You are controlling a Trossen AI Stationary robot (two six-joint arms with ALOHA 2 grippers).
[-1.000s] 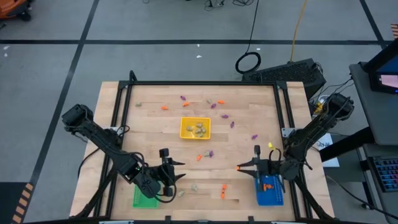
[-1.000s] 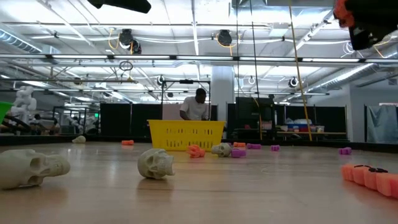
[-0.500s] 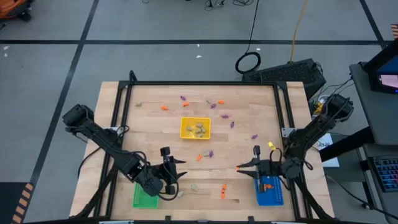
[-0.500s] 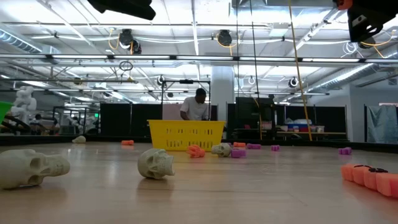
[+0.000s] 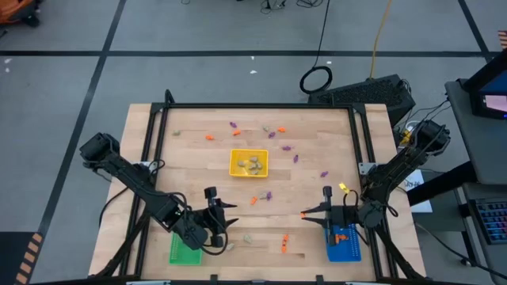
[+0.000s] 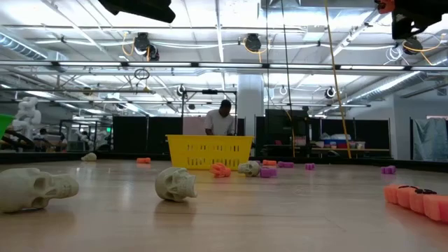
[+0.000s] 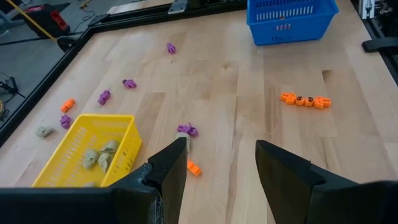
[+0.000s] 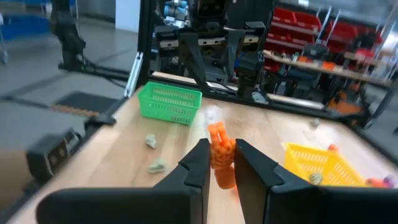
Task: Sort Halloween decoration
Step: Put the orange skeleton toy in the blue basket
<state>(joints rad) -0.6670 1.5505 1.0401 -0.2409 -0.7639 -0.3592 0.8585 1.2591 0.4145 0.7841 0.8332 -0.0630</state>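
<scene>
Small orange, purple and pale skull trinkets lie scattered on the wooden table (image 5: 198, 142). My right gripper (image 5: 307, 214) hangs above the table left of the blue tray (image 5: 344, 244), shut on an orange segmented trinket (image 8: 221, 152). My left gripper (image 5: 223, 217) hovers open beside the green tray (image 5: 184, 250), nothing between its fingers (image 7: 168, 171). Two pale skulls (image 6: 175, 184) and an orange segmented trinket (image 6: 418, 199) rest on the table near its front edge. Pale skulls lie in the yellow tray (image 5: 249, 163). My right gripper pinches the orange trinket between its two fingers (image 8: 198, 163), on the trinket's lower part (image 8: 222, 169). The fingers reach level toward the table's left. The trinket sticks out past the fingertips, lifted clear of the table.
Purple trinkets (image 7: 186, 129) and orange bits (image 7: 194, 167) lie between the yellow tray (image 7: 74, 155) and the blue tray (image 7: 292, 18). An orange piece (image 5: 341, 236) lies in the blue tray. A black frame (image 5: 253, 106) borders the table. A person (image 6: 222, 119) stands in the room behind.
My right gripper has rolled a little at the wrist while staying in place, still shut on the orange trinket.
</scene>
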